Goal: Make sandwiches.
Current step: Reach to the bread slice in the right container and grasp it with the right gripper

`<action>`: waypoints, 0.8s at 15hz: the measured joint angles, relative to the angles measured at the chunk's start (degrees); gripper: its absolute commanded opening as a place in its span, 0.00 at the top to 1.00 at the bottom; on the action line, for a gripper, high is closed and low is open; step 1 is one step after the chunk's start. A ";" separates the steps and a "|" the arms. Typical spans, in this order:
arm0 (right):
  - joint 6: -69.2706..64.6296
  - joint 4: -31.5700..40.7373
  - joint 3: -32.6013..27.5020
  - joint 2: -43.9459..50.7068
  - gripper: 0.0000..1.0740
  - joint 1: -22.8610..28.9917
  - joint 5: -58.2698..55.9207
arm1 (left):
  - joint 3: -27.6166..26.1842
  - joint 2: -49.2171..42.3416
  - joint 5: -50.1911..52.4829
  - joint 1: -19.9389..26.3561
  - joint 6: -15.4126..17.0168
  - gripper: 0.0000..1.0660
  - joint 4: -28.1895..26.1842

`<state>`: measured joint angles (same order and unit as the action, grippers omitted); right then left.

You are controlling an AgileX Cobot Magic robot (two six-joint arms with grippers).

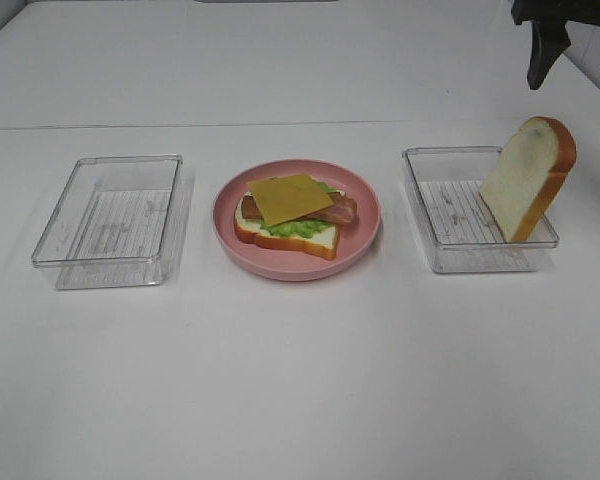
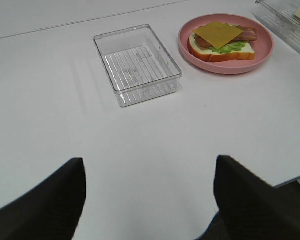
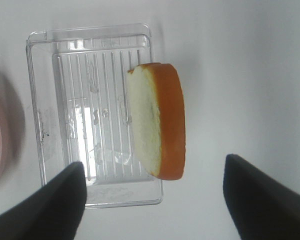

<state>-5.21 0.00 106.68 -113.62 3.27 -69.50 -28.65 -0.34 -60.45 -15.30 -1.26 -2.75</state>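
Observation:
A partly stacked sandwich [image 1: 292,215] lies on the round pink plate [image 1: 365,235] at the table's middle: a bread slice, green lettuce, bacon strips, and a yellow cheese square [image 2: 217,34] on top. A second bread slice [image 1: 528,178] stands tilted on its edge against the right wall of the right clear tray [image 1: 450,255]; the right wrist view shows that slice [image 3: 157,127] from above. My right gripper [image 1: 577,58] hangs open high above and behind it, holding nothing, fingers [image 3: 55,202] wide apart. My left gripper [image 2: 150,200] is open and empty over bare table, well short of the left tray.
An empty clear tray [image 1: 110,215] sits left of the plate, seen as tray [image 2: 137,64] in the left wrist view. The table's near edge [image 2: 290,177] shows by the left gripper. A seam runs across the table behind the trays.

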 measured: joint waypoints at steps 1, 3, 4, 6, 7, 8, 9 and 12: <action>0.69 0.00 0.00 -0.57 0.33 0.00 -0.17 | 0.00 0.00 0.00 0.00 0.00 0.35 0.00; 0.86 0.40 0.00 -2.12 0.33 0.00 -0.17 | 0.00 0.00 0.00 0.00 0.00 0.35 0.00; 0.86 0.00 0.00 -2.98 0.33 0.00 -0.17 | 0.00 0.00 0.00 0.00 0.00 0.35 0.00; 0.86 -0.40 0.00 -4.47 0.33 0.00 -0.17 | 0.00 0.00 0.00 0.00 0.00 0.35 0.00; 0.86 -0.57 0.00 -5.16 0.33 0.00 -0.17 | 0.00 0.00 0.00 0.00 0.00 0.35 0.00; 0.92 -0.57 0.00 -5.73 0.33 0.00 -0.29 | 0.00 0.00 0.00 0.00 0.00 0.35 0.00; 1.15 -0.57 0.00 -6.65 0.33 0.00 -0.40 | 0.00 0.00 0.00 0.00 0.00 0.35 0.00; 1.78 -0.57 0.00 -8.77 0.34 0.00 0.17 | 0.00 0.00 0.00 0.00 0.00 0.35 0.00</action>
<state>-3.44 -0.57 106.68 -122.38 3.27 -69.33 -28.65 -0.34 -60.45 -15.30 -1.26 -2.75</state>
